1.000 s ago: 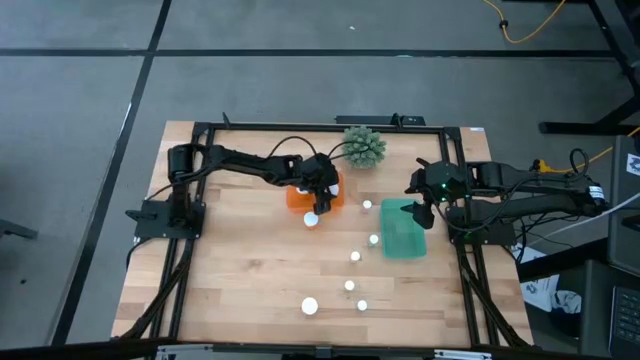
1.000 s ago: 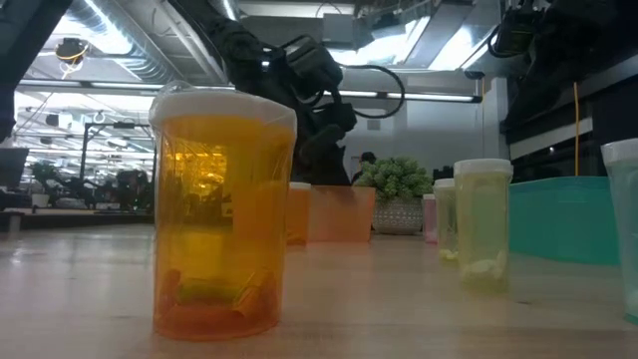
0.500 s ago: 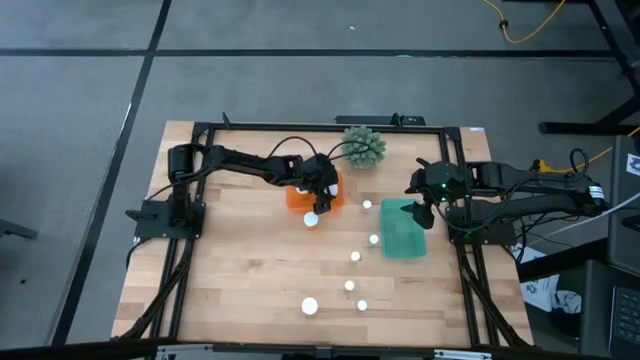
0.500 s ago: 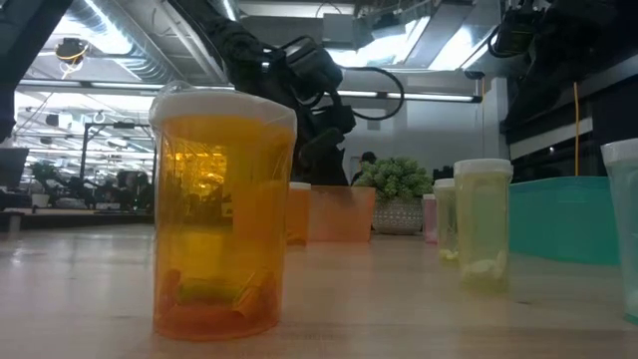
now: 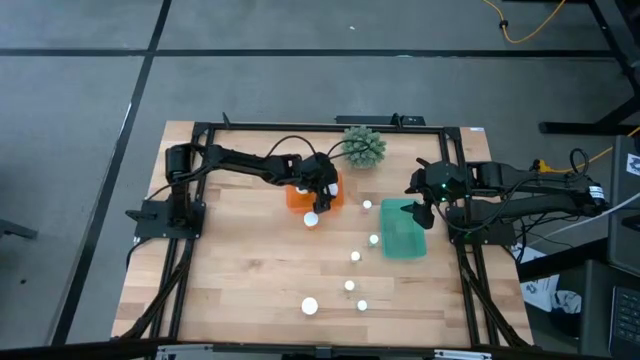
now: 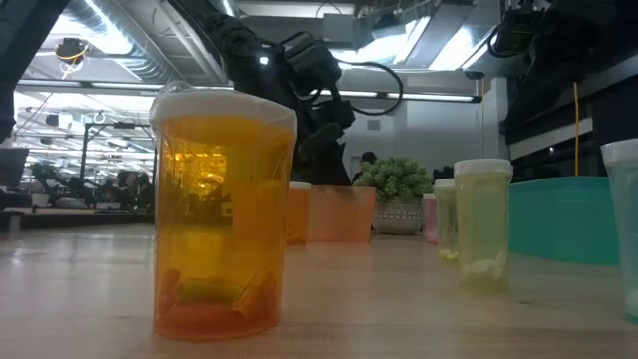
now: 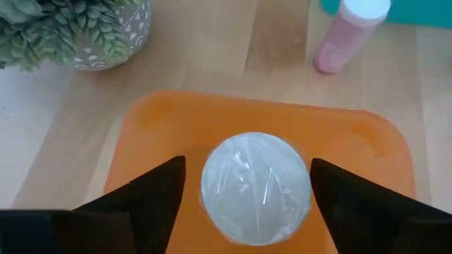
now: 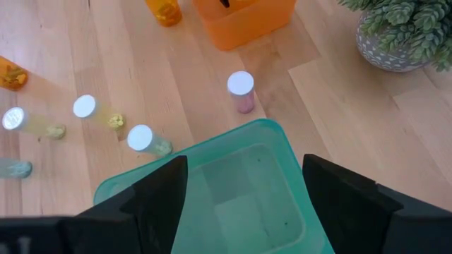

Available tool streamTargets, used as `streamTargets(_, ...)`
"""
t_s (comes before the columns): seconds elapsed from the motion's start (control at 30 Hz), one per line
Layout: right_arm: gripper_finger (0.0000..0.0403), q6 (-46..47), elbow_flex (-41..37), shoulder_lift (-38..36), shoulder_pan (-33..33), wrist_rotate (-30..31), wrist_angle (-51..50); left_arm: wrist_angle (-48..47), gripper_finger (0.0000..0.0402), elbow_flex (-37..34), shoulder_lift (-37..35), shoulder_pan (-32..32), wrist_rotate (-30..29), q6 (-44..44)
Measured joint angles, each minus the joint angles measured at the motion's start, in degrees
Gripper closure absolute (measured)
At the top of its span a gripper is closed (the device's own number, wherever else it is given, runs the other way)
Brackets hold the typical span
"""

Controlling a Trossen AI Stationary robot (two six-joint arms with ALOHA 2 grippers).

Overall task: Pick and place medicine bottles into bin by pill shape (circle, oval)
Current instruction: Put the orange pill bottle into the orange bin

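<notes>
Since the earlier frames the left arm has shifted only slightly; the bottles stay put. The left tool (image 7: 244,194) hangs over the orange tray (image 7: 169,127), fingers apart around a white-capped bottle (image 7: 256,187) standing inside it, judged a release. Seven bottles (image 5: 355,257) wait loose on the wooden desk (image 5: 240,270). The right tool (image 8: 244,204) hovers, fingers apart, above the teal tray (image 8: 247,204). Beyond the desk lies a lit workshop.
</notes>
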Motion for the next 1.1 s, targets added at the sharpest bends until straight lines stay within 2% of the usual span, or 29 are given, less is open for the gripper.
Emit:
streamTargets(0.17,0.0121,0.00,0.00,0.00,0.00,0.00,-0.02,0.09,0.0091,0.00,-1.97,0.00,-1.01,1.77)
streamTargets(0.33,0.0121,0.00,0.00,-0.01,0.00,0.00,-0.09,-0.39,0.0092,0.00,-7.27,-0.29,-2.08,2.34)
streamTargets(0.43,0.0121,0.00,0.00,-0.02,0.00,0.00,-0.15,-1.82,0.0092,0.00,-11.59,-1.19,-2.44,-0.39)
streamTargets(0.53,0.0121,0.00,0.00,-0.02,-0.02,0.00,-0.22,-5.05,0.0090,0.03,-15.56,-3.62,-2.30,-7.73)
streamTargets(0.6,0.0121,0.00,0.00,-0.02,0.00,0.00,-0.30,-9.59,0.0092,0.07,-17.86,-6.20,-1.89,-10.62)
streamTargets(0.83,0.0121,0.02,-0.02,-0.02,-0.02,-0.02,-0.33,-25.86,0.0097,0.07,-21.59,-20.55,-3.09,-10.56)
streamTargets(0.97,0.0121,0.09,-0.04,-0.02,-0.02,0.00,-0.35,-29.81,0.0097,0.06,-17.49,-29.55,-5.89,-10.57)
streamTargets(1.1,0.0121,0.08,-0.04,-0.02,-0.02,-0.01,-0.13,-29.07,0.0098,0.00,-11.90,-35.59,-6.32,-10.82)
